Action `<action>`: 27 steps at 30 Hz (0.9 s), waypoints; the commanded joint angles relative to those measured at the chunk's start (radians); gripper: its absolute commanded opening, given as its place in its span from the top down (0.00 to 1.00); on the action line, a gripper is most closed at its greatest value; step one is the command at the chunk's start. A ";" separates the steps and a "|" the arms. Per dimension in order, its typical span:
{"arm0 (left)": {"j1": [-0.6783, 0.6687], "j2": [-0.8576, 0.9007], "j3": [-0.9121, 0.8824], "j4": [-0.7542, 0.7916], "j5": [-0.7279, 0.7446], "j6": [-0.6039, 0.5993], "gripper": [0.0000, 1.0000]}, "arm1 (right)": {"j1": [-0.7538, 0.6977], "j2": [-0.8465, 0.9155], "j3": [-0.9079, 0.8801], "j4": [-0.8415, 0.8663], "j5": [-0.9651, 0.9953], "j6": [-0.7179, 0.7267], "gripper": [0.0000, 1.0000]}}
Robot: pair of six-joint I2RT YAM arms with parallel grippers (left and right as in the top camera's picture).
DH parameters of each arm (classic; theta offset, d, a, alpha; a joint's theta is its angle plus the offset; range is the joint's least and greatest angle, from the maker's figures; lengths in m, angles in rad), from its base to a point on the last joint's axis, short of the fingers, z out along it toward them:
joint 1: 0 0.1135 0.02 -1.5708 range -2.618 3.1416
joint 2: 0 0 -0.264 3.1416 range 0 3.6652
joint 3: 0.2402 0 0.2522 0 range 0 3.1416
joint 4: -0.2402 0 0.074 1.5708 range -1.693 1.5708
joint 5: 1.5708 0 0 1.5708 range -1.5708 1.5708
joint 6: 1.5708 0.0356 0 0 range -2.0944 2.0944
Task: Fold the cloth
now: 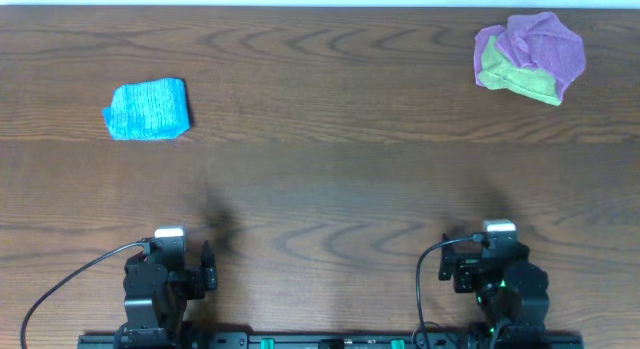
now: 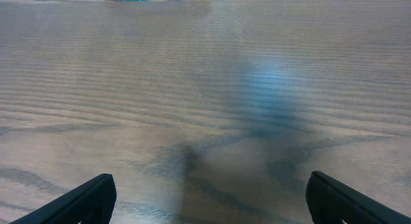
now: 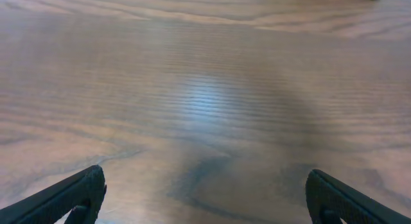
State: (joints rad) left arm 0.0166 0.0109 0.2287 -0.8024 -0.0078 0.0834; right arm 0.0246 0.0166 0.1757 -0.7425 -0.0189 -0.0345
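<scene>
Left gripper (image 2: 205, 198): near edge, fingers spread wide, empty.
Right gripper (image 3: 205, 195): likewise wide apart, holding nothing.
Blue cloth (image 1: 147, 110): far left, flat and compact; I judge it folded.
Purple and green heap (image 1: 528, 57): far right, crumpled; I judge its folding outstanding.
Containers: none seen.

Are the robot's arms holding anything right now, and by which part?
Nothing is held. The left gripper and right gripper both have jaws open and empty; the blue cloth and the purple-green bundle lie far off, untouched.
</scene>
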 commanded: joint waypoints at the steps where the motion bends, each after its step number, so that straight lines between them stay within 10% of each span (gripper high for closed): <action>1: -0.004 -0.007 -0.041 -0.035 -0.018 0.018 0.04 | 0.036 -0.012 -0.015 -0.002 0.004 -0.027 0.01; 27: -0.004 -0.007 -0.041 -0.035 -0.018 0.018 0.04 | 0.051 -0.011 -0.015 0.005 0.007 -0.027 0.01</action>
State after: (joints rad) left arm 0.0166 0.0109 0.2287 -0.8024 -0.0078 0.0834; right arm 0.0662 0.0166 0.1757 -0.7403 -0.0116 -0.0486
